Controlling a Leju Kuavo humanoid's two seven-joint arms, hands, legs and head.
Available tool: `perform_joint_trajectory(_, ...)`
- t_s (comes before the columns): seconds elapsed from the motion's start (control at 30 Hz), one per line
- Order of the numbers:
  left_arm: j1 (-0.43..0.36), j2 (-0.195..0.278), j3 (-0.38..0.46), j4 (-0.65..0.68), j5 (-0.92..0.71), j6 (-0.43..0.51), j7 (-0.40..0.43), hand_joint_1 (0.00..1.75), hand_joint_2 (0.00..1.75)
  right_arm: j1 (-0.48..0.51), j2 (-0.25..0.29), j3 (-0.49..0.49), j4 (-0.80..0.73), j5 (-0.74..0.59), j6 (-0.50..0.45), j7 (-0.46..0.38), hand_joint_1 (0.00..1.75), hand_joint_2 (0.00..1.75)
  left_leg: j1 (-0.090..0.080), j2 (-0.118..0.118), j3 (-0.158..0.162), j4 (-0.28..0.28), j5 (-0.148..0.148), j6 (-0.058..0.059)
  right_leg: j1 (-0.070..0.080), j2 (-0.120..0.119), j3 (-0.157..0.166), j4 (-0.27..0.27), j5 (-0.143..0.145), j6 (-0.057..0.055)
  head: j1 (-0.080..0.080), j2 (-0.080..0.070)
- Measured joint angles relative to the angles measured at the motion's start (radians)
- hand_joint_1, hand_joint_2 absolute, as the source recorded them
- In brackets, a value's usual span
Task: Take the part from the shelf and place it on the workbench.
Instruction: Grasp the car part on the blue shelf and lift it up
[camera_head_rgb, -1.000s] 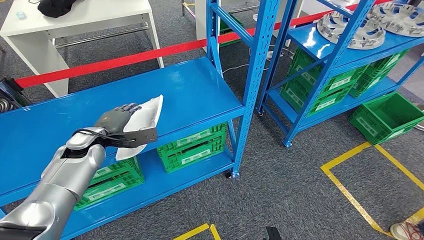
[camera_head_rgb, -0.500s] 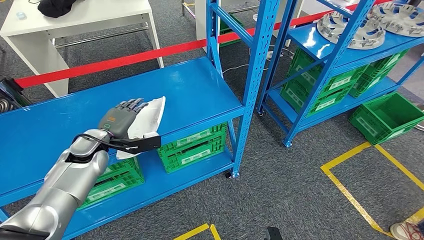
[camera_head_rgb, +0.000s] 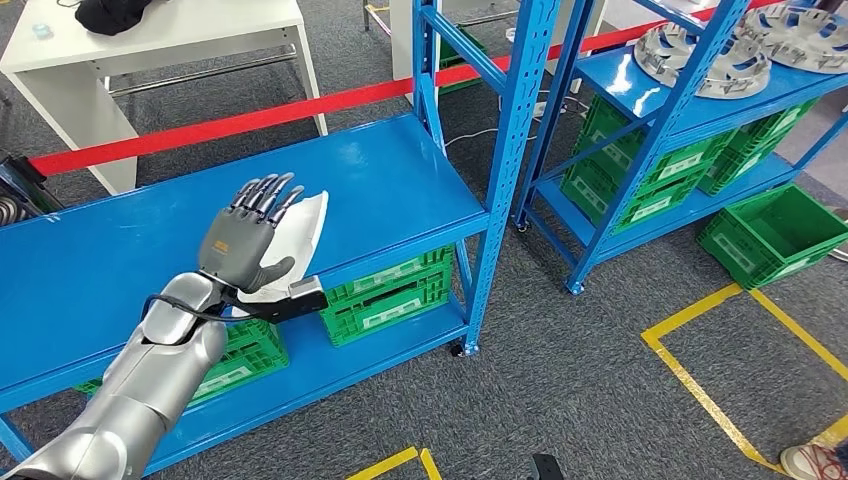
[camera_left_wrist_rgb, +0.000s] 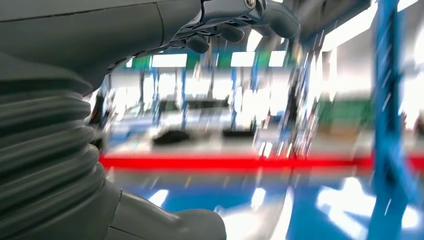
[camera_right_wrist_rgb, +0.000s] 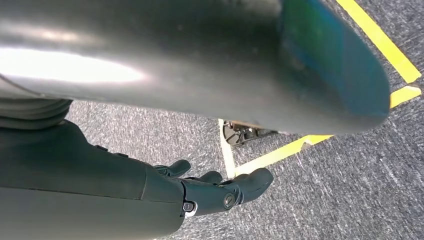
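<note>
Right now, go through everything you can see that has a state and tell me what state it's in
left hand: open, fingers spread, raised over the white part.
white part: lying at the blue shelf's front edge, not gripped.
right hand: hanging over the carpet, holding nothing.
green crate: on the floor, empty.

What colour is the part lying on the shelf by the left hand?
White. The part shows best in the head view, on the blue shelf.

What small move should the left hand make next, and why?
Probably move the left hand right, onto the white part, to grip it. Its fingers are spread above the part and grip nothing, and the part lies on the blue shelf surface near the front edge, so the hand must still grip it to take it from the shelf.
</note>
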Motion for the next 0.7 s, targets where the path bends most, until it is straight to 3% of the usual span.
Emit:
perform_joint_trajectory(0.13,0.048,-0.001,0.002,-0.05,-0.034,0.12,-0.047,0.0,1.75,-0.002,0.0,0.0,0.0,0.012,-0.001,0.001,0.0,0.0,0.0,0.0,0.0,0.0,0.0,0.0,0.0,0.0,0.0,0.0,0.0,0.0,0.0,0.0)
perform_joint_trajectory(0.4,0.179,-0.011,0.062,-0.27,-0.265,0.132,-0.094,0.0,1.75,-0.003,0.0,0.001,0.0,0.031,0.001,0.004,0.0,0.0,0.0,0.0,0.0,0.0,0.0,0.0,0.0,0.0,0.0,0.0,0.0,0.0,0.0,0.0)
perform_joint_trajectory(0.7,0.236,-0.02,0.095,-0.39,-0.294,0.132,-0.115,0.0,1.75,-0.003,0.0,0.001,0.0,0.034,0.004,0.003,0.0,0.0,0.0,0.0,0.0,0.0,-0.001,0.0,0.0,0.0,0.0,0.0,0.0,0.0,0.0,0.0)
